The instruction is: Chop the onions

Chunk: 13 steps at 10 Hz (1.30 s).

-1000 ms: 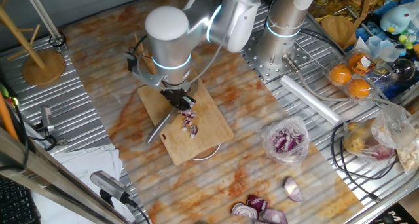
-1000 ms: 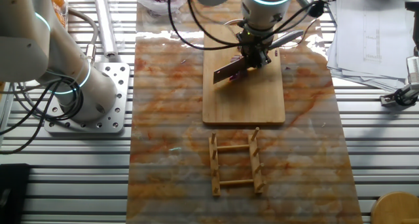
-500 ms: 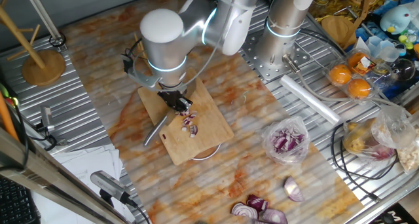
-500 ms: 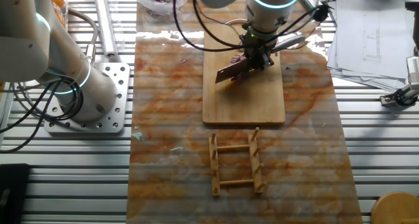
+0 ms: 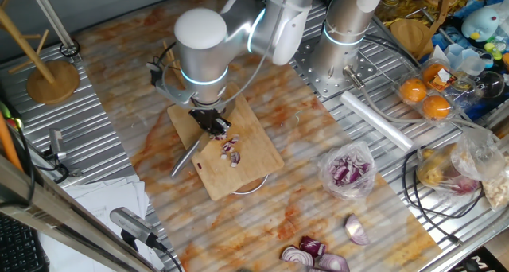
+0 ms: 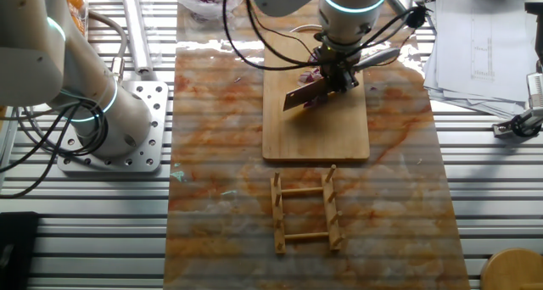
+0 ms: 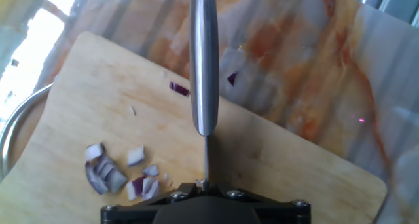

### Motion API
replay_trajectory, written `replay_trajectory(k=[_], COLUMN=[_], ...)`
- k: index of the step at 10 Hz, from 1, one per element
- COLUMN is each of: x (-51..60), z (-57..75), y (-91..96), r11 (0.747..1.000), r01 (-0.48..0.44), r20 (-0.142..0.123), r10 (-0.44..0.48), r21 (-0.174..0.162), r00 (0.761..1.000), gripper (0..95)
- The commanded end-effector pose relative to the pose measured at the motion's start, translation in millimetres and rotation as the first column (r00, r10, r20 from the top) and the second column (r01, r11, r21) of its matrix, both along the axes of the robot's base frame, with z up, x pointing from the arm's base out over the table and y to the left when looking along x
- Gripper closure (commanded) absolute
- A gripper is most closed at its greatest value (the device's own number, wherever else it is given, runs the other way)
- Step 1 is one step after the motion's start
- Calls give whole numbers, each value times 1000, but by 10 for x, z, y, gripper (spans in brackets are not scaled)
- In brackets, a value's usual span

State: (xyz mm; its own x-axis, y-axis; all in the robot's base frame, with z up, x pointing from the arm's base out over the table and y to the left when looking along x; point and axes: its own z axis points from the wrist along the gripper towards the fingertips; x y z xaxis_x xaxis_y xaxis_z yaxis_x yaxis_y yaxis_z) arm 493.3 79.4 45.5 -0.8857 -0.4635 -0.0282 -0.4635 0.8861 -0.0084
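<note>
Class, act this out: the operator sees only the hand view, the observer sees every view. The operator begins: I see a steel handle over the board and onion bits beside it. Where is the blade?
Observer: In the other fixed view the knife shows its dark blade. It sticks out sideways from the gripper, tilted, over the cutting board.
Operator: Is more onion waiting off the board?
Observer: Yes. In one fixed view, larger onion halves lie near the table's edge.
Operator: Anything else close by?
Observer: A clear bag of chopped onion sits apart from the board.
</note>
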Motion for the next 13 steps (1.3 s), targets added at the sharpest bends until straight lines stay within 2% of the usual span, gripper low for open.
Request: replay_trajectory(k=[1,6,8,10,11,12,13], x=[31,46,52,58,61,67,78], z=[41,-13,18,-16,-38,-1,17], y=[0,-20,-23,-29,-34,-42,-43], r11=[1000,1000,1000,1000,1000,1000,1000], r01=[-1,7,10,8,11,19,17], r20=[6,-19,-46,-50,-61,-95,-113], r10=[1,-7,-10,-8,-11,-18,-16], r21=[-2,1,10,7,5,8,8], r00=[1000,1000,999,999,998,995,993], gripper=[950,950,950,950,950,950,950])
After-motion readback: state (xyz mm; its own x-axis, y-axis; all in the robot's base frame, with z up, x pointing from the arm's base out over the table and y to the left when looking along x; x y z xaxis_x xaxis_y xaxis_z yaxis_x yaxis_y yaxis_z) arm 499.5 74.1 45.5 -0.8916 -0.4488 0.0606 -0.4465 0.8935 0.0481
